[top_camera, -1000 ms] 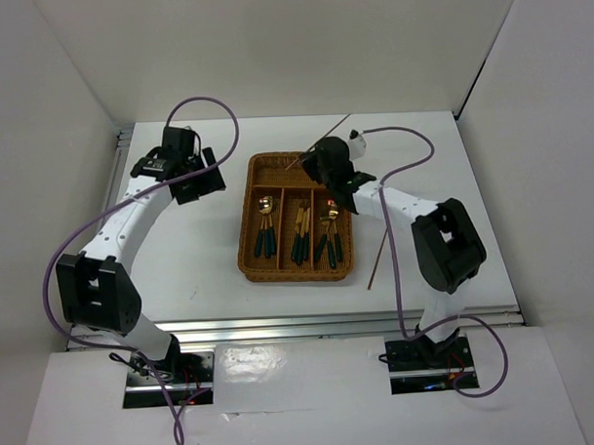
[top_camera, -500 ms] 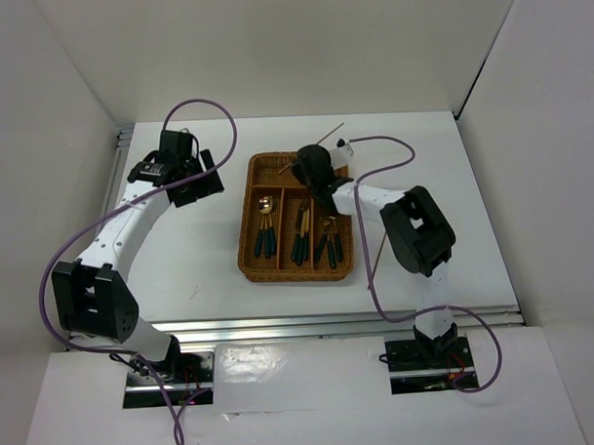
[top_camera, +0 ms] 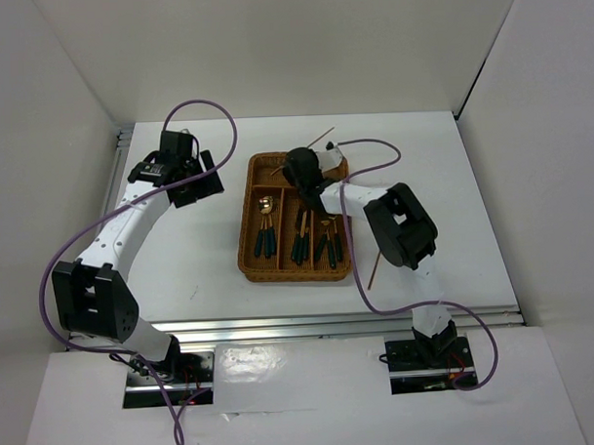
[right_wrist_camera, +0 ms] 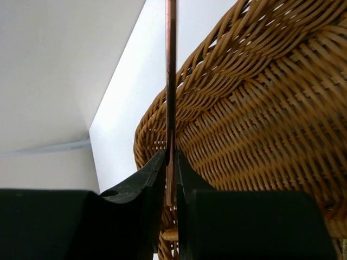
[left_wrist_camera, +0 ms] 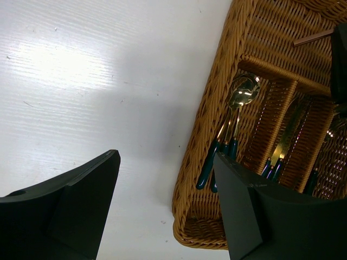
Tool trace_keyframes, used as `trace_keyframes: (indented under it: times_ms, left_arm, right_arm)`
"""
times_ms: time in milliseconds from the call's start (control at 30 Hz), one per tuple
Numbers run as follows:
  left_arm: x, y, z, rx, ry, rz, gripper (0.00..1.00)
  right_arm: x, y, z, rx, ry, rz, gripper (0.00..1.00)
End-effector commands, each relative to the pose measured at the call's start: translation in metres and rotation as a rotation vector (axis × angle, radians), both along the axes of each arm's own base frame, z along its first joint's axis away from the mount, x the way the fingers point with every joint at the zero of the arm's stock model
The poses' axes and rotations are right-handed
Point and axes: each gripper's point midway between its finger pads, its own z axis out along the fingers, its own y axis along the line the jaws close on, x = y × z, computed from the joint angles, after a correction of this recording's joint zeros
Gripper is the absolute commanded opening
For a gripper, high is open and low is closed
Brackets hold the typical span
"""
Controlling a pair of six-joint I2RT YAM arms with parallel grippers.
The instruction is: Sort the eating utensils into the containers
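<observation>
Mostly done: gold-headed, teal-handled metal cutlery (top_camera: 300, 240) already lies in the three long slots of the rectangular brown woven wicker tray (top_camera: 294, 274). Right claw (right_wrist_camera: 170, 162) is clenched on one thin reddish-brown chopstick (right_wrist_camera: 171, 81), tilted over the tray's short far slot and not yet dropped; left claw (left_wrist_camera: 165, 206) is released, empty, over the white bench (top_camera: 201, 255) left of the tray. Left, I'd judge: drop this one, then fetch the second chopstick (top_camera: 374, 272) on the bench just right of the tray.

The woven wicker tray (top_camera: 246, 226) is golden-brown, spoons (left_wrist_camera: 239, 100) gold with teal handles, chopstick (right_wrist_camera: 171, 81) reddish-brown, table (top_camera: 196, 260) white.
</observation>
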Motion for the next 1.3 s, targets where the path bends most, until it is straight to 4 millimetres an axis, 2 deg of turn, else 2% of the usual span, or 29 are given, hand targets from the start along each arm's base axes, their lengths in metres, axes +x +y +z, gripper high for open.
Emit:
trace_keyframes:
  times_ms: [0, 67, 100, 233, 367, 467, 533, 567, 633, 667, 700, 767, 900, 967, 1033, 1067, 1100, 1133, 1200, 1267]
  left_arm:
    - [0.002, 0.003, 0.012, 0.013, -0.049, 0.002, 0.84]
    - [0.003, 0.002, 0.009, 0.015, -0.04, 0.002, 0.84]
    - [0.003, 0.002, 0.009, 0.015, -0.04, 0.002, 0.84]
    - [0.003, 0.002, 0.009, 0.015, -0.04, 0.002, 0.84]
    - [0.003, 0.002, 0.009, 0.015, -0.04, 0.002, 0.84]
    - [0.003, 0.002, 0.009, 0.015, -0.04, 0.002, 0.84]
    - [0.003, 0.002, 0.009, 0.015, -0.04, 0.002, 0.84]
    - [0.003, 0.001, 0.009, 0.008, -0.039, -0.004, 0.84]
    - [0.003, 0.001, 0.009, 0.008, -0.039, -0.004, 0.84]
    - [0.002, -0.001, 0.009, 0.001, -0.038, -0.01, 0.84]
    - [0.002, -0.001, 0.009, 0.001, -0.038, -0.01, 0.84]
    - [0.003, -0.003, 0.005, -0.006, -0.028, -0.017, 0.84]
    - [0.005, -0.003, 0.003, -0.006, -0.028, -0.017, 0.84]
    - [0.005, -0.003, 0.003, -0.006, -0.028, -0.017, 0.84]
    - [0.006, -0.002, -0.001, 0.003, -0.018, -0.011, 0.84]
    - [0.006, -0.002, -0.001, 0.003, -0.018, -0.011, 0.84]
    - [0.006, -0.002, -0.001, 0.003, -0.018, -0.011, 0.84]
    - [0.007, -0.002, -0.004, 0.005, -0.009, -0.011, 0.84]
    - [0.007, -0.003, -0.004, -0.002, -0.008, -0.017, 0.84]
    - [0.007, -0.003, -0.004, -0.002, -0.008, -0.017, 0.84]
  right_arm:
    - [0.011, 0.012, 0.029, 0.031, -0.075, -0.023, 0.2]
    - [0.011, 0.012, 0.029, 0.018, -0.076, -0.018, 0.26]
    - [0.011, 0.012, 0.021, 0.007, -0.061, -0.017, 0.28]
    - [0.009, 0.013, 0.019, 0.005, -0.051, -0.009, 0.32]
    - [0.008, 0.014, 0.005, -0.008, -0.027, 0.0, 0.35]
    - [0.007, 0.015, 0.004, -0.032, -0.027, 0.019, 0.37]
    - [0.007, 0.014, 0.01, -0.043, -0.038, 0.025, 0.4]
    - [0.006, 0.013, 0.019, -0.061, -0.054, 0.035, 0.43]
    - [0.012, 0.0, 0.038, -0.078, -0.09, 0.026, 0.5]
    - [0.011, 0.002, 0.045, -0.122, -0.111, 0.067, 0.53]
    - [0.014, -0.006, 0.055, -0.136, -0.128, 0.072, 0.53]
    - [0.02, -0.018, 0.063, -0.183, -0.131, 0.097, 0.53]
    - [0.03, -0.056, 0.067, -0.306, -0.065, 0.089, 0.55]
    - [0.03, -0.082, 0.062, -0.343, 0.008, 0.056, 0.55]
    - [0.027, -0.1, 0.06, -0.375, 0.043, 0.027, 0.53]
    - [0.026, -0.101, 0.069, -0.377, 0.03, 0.028, 0.51]
    - [0.026, -0.108, 0.062, -0.385, 0.049, 0.021, 0.51]
    - [0.025, -0.11, 0.068, -0.393, 0.04, 0.015, 0.5]
    - [0.023, -0.114, 0.063, -0.409, 0.063, 0.006, 0.5]
    - [0.019, -0.118, 0.045, -0.44, 0.12, 0.008, 0.5]
